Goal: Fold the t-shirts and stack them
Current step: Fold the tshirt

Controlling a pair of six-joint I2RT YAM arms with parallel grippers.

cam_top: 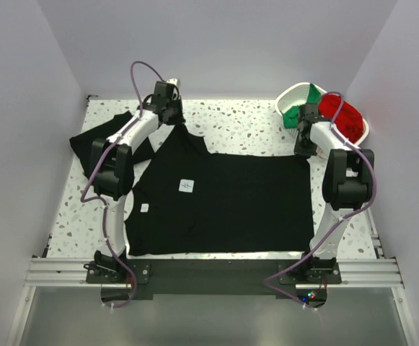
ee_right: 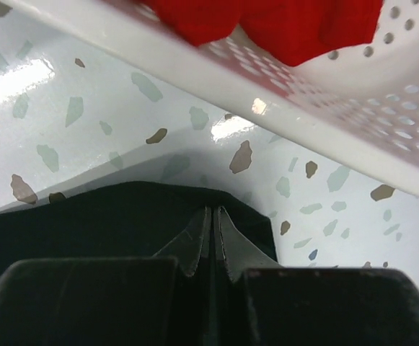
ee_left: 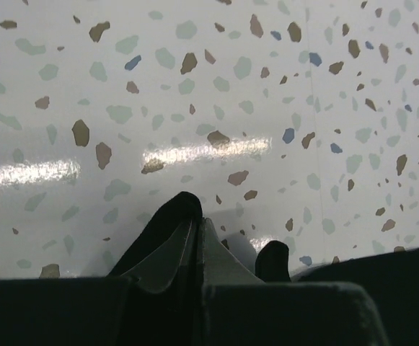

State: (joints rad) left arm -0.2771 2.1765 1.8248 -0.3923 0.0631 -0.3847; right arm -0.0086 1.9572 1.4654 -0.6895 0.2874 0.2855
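Four shirts show. One large black cloth t-shirt (cam_top: 231, 205) lies spread mid-table and a crumpled black t-shirt (cam_top: 97, 140) lies far left. A red t-shirt (cam_top: 342, 115) and a green t-shirt (cam_top: 293, 115) fill the one white plastic lattice basket (cam_top: 290, 92) on the speckled table (cam_top: 245, 122). Both arms reach forward. The left gripper (ee_left: 197, 231) pinches the spread shirt's far-left corner and the right gripper (ee_right: 210, 231) its far-right corner, beside the basket.

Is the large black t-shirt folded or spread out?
Spread out: the large black t-shirt lies flat across the table, its white label showing.
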